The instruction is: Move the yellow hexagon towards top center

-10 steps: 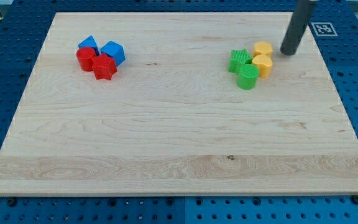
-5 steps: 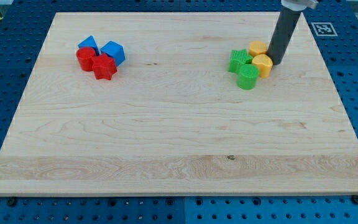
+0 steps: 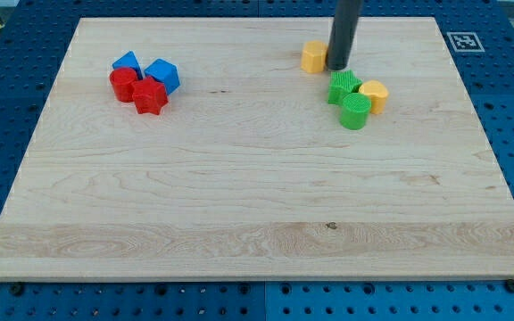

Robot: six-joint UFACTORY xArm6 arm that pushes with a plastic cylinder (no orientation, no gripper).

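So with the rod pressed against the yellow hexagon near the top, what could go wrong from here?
My tip touches the right side of the yellow hexagon block, so an off-centre push may let it slip past. The wooden board ends close above, so the block could slide off the edge. Swinging back might clip the green star block.

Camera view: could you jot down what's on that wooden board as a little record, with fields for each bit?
board: wooden, on a blue pegboard
my tip, against the yellow hexagon's right side
yellow hexagon, near the view's top, right of centre
other yellow block, right of the green pair
green blocks: star and cylinder, touching
red blocks: and, view's upper left
blue blocks: and, just behind the red ones
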